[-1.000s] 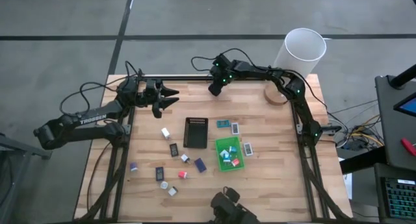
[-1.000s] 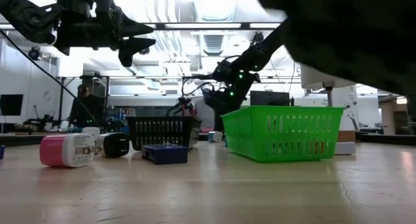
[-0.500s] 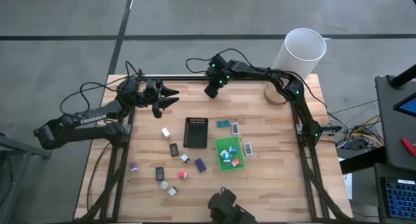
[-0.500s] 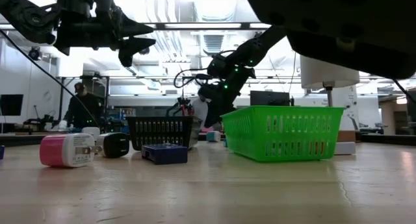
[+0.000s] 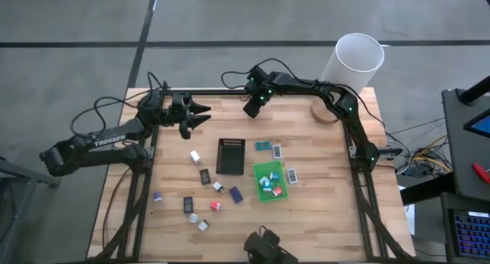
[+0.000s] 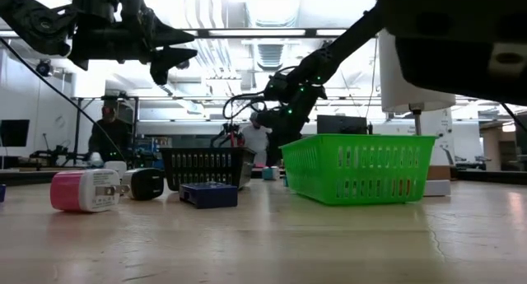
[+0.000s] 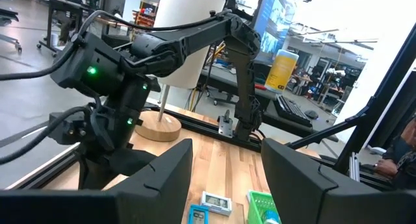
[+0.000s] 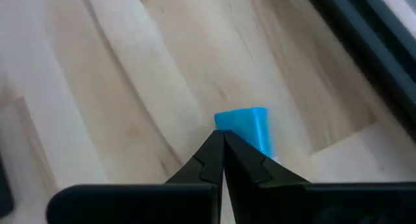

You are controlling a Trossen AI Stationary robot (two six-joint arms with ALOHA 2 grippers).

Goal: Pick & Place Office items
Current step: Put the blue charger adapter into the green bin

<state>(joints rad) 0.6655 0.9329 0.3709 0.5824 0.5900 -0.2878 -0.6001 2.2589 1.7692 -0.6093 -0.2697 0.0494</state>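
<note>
Near the worktop's (image 5: 321,218) 12 o'clock edge, right end effector (image 5: 250,109) hangs above the wood, fingers clenched tip to tip; in its wrist view a small blue piece (image 8: 246,128) shows just past the tips, cannot tell if pinched or lying on the wood. At 10 o'clock, left end effector (image 5: 205,116) sits raised and level, fingers (image 7: 159,174) parted, nothing between them, pointing toward the right arm. Centre of worktop: black ribbed tray (image 5: 230,156), bright green tray (image 5: 269,180) just beside it at 4 o'clock, several office items inside the green one. Teal packet (image 5: 262,146) and a white-framed packet (image 5: 276,151) lie just at 12 o'clock of the green tray, another packet (image 5: 292,175) at its 3 o'clock side. Loose office items (image 5: 200,204) scatter over 7 to 9 o'clock: white block (image 5: 195,155), dark packet (image 5: 204,176), dark blue block (image 5: 235,193), pink-red block (image 5: 215,206). White cylinder (image 5: 354,63) stands at the 1 o'clock corner, wooden disc (image 5: 324,112) near it. Person (image 6: 104,136) stands far behind in the low view.
</note>
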